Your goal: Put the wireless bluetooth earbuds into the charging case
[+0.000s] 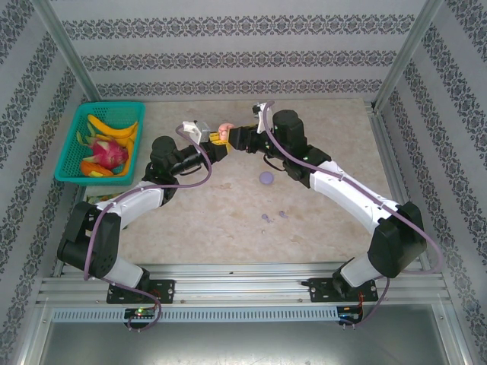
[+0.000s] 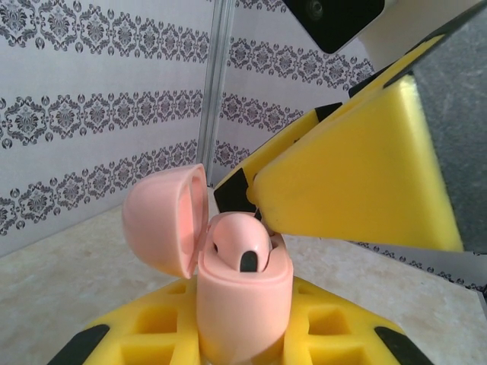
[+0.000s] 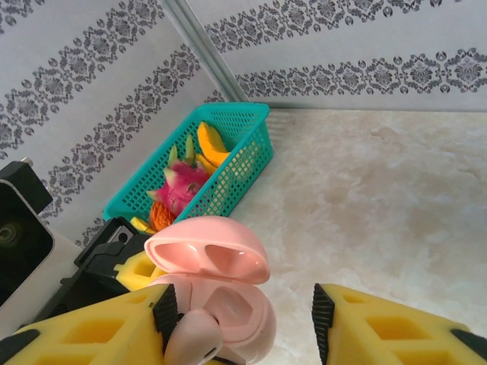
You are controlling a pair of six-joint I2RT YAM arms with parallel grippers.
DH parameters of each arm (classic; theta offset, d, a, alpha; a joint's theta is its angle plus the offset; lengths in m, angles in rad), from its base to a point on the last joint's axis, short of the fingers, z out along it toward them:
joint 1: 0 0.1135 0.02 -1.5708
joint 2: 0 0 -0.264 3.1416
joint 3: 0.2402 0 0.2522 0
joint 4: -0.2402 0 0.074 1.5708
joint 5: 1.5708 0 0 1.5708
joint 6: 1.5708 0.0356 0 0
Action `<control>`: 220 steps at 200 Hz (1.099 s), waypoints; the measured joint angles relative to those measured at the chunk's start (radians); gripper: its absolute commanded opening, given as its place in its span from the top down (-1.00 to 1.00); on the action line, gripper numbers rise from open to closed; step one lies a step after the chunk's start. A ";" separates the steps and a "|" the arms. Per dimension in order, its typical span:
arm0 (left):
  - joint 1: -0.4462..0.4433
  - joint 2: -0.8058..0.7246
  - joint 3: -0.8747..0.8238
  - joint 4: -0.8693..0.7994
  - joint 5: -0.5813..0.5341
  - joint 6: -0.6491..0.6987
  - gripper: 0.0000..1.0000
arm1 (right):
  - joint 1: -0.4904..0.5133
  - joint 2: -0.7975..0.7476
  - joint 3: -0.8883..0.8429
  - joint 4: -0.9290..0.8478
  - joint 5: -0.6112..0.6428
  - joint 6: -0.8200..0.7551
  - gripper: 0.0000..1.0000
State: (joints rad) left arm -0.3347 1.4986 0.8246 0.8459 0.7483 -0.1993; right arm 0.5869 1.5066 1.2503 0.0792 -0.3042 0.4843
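Clamping the charging case (image 2: 243, 304) upright in my left claw (image 2: 243, 346) so my right claw (image 3: 240, 323), jaws apart, can leave the earbud (image 3: 190, 338) seated.

We see a lab robot cell: aluminium posts (image 1: 67, 47) and papered panels (image 1: 228, 30) enclosing the table (image 1: 342, 137) beyond the left pincer (image 1: 221, 141).

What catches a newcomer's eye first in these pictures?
The open pink charging case, held in the left gripper toward the table's far middle, a pink earbud in it and the open right gripper close by. Then the green basket of fruit at the far left.
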 measured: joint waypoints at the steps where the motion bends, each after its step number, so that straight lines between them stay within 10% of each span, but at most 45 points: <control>1: 0.000 0.000 0.000 0.000 0.000 0.000 1.00 | -0.001 0.000 0.000 0.000 0.000 0.005 -0.14; 74: 0.000 0.000 0.000 0.019 0.000 -0.005 1.00 | -0.049 -0.114 -0.016 0.000 -0.009 0.104 -0.27; 145: 0.000 0.000 0.000 0.040 0.000 -0.012 1.00 | -0.044 -0.158 -0.015 -0.091 -0.060 0.227 0.52; 220: 0.000 0.000 0.000 0.045 0.000 -0.012 1.00 | 0.025 -0.092 -0.004 -0.118 -0.091 0.278 0.65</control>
State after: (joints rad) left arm -0.3351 1.4990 0.8246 0.8913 0.7486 -0.2115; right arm 0.6117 1.4151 1.2461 -0.0391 -0.3954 0.7620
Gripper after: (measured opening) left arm 0.217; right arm 0.176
